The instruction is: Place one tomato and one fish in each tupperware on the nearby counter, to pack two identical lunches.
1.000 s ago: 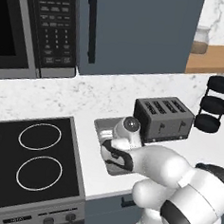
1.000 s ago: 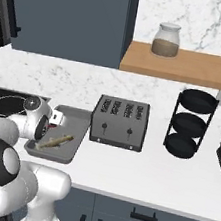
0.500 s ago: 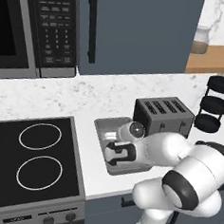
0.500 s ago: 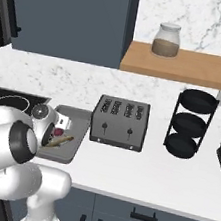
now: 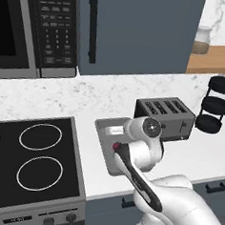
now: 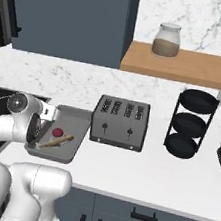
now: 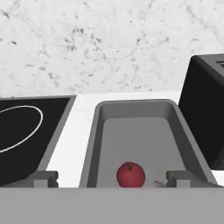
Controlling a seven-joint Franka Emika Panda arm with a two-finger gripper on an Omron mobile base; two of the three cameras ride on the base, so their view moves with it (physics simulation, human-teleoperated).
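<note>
Hovering over the tray (image 7: pixel 100 144), my fingers (image 7: pixel 112 178) spread wide and empty; tomato (image 7: pixel 131 174) at six o'clock, fish (image 6: pixel 55 141) beside it.

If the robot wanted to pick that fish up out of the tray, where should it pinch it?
Probably across the slim middle of the fish, coming from above: it lies flat in the tupperware beside the tomato, so the fingers should close across its narrow width.

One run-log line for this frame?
gripper: open, above tray | tray: holds tomato and fish | beside toaster
</note>
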